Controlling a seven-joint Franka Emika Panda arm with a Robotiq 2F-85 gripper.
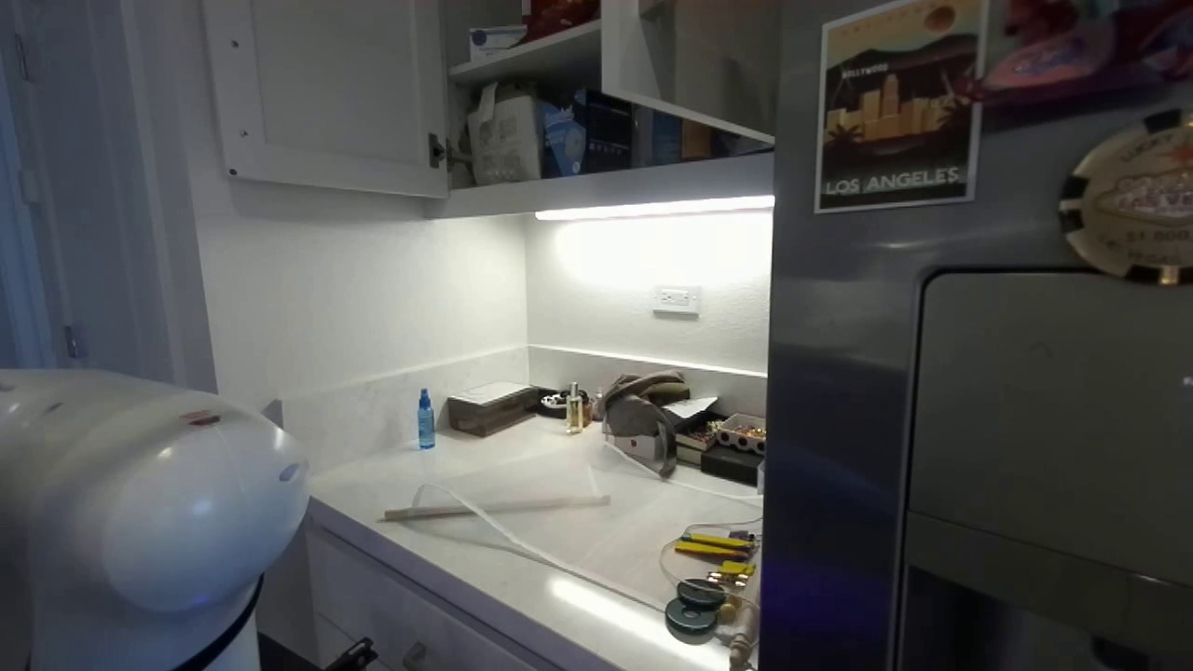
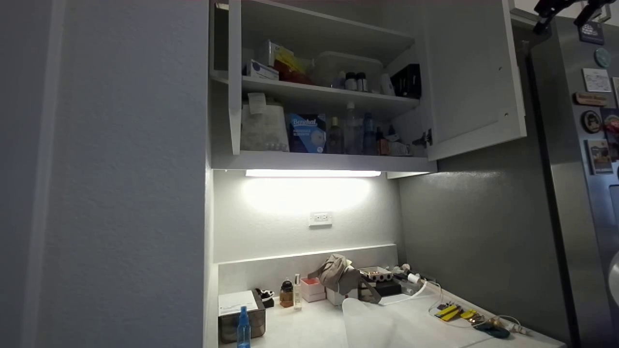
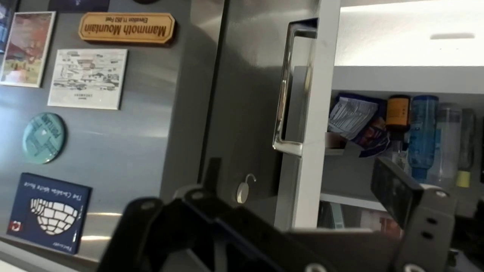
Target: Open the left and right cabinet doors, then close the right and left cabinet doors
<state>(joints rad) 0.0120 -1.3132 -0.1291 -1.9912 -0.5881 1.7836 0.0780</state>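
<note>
The left cabinet door stands swung open in an exterior view; it shows nearly edge-on elsewhere. Its handle is out of view. The right cabinet door is also open, angled out toward the fridge; it shows in both exterior views. In the upside-down wrist view its white edge and silver bar handle show ahead of the fingers. My gripper is open and empty, its fingers spread to either side of that edge without visible contact. The gripper also shows at the top right of an exterior view.
The grey steel fridge with magnets and pictures stands right beside the right door. Cabinet shelves hold boxes and bottles. The counter below carries small items and cables. The white arm stands at the counter's front left.
</note>
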